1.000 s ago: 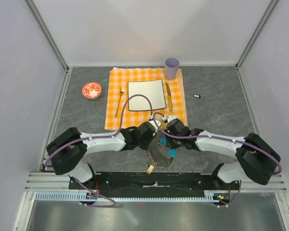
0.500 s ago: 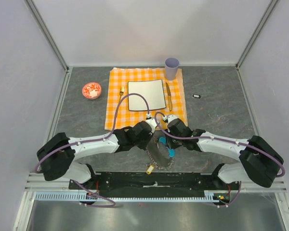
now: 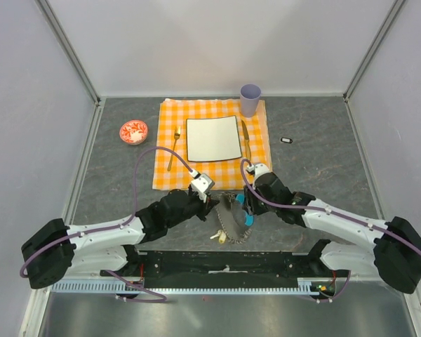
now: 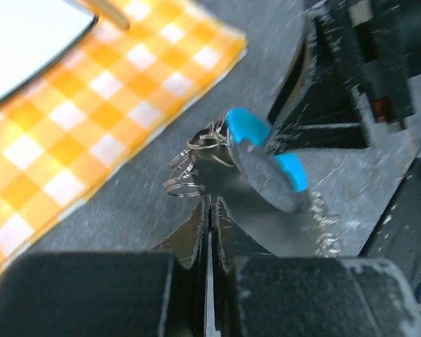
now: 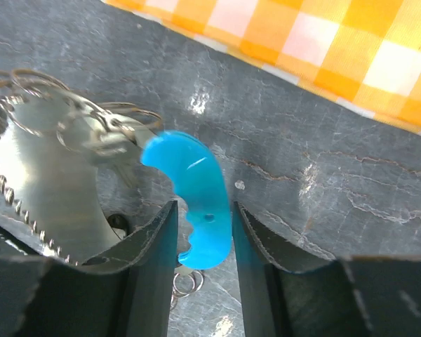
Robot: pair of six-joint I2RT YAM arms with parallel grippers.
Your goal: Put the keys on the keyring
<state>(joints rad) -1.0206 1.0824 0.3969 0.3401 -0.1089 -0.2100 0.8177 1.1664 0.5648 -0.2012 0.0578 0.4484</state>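
Now that the left gripper (image 4: 209, 203) has drawn back with jaws shut, the right gripper (image 5: 203, 206) keeps narrow jaws around the blue tag (image 5: 195, 186) of the keyring (image 4: 184, 187), possibly loosely; threading appears interrupted.

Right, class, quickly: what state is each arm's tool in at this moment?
Left tool: closed; whether it pinches anything cannot be told.
Right tool: partly open around the keyring tag.

Keyring (image 5: 77, 119), silvery wire loops bunched, turquoise curved tag (image 5: 191, 188) attached, chain (image 4: 325, 232) trailing; brass-coloured key (image 3: 218, 237) just beside chain
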